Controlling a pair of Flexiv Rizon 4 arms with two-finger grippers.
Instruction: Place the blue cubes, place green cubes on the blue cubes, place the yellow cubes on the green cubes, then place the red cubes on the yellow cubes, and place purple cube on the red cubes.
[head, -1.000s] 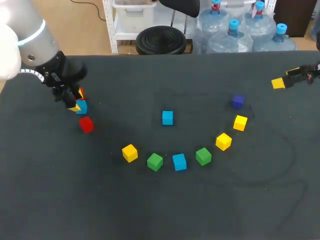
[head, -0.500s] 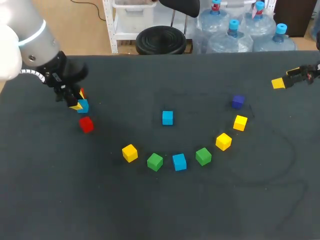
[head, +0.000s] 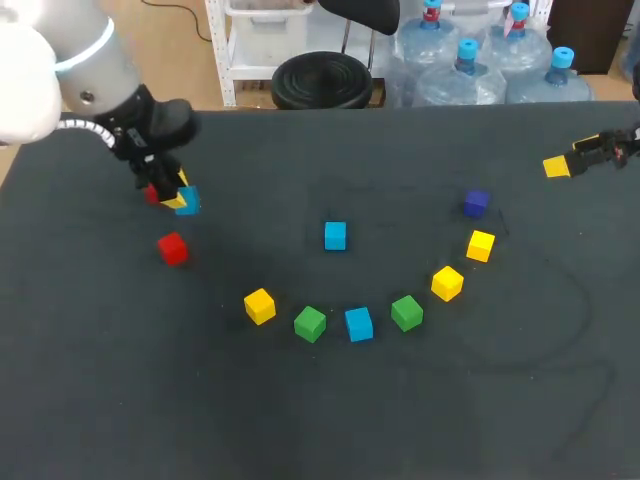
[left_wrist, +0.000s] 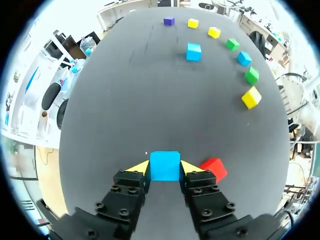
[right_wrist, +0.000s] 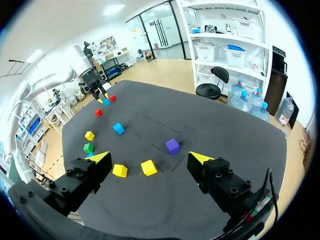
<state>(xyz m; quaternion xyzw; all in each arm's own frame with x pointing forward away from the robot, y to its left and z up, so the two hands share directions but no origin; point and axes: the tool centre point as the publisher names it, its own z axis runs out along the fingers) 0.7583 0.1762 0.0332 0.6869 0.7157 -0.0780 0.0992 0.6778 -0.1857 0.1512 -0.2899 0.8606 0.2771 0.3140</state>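
Blue cube (left_wrist: 165, 165) is clamped in the left jaws, a red cube (left_wrist: 213, 169) just beside; right jaws stand apart.

Between the fingers of the left gripper (left_wrist: 165, 169) sits the held cube (left_wrist: 165, 162), touching both. A near cube (left_wrist: 213, 169) lies on the table (left_wrist: 115, 100) just beside the right finger. Well ahead, a lone cube (left_wrist: 194, 51) lies inside an arc of seven cubes (left_wrist: 244, 58) curving rightward.
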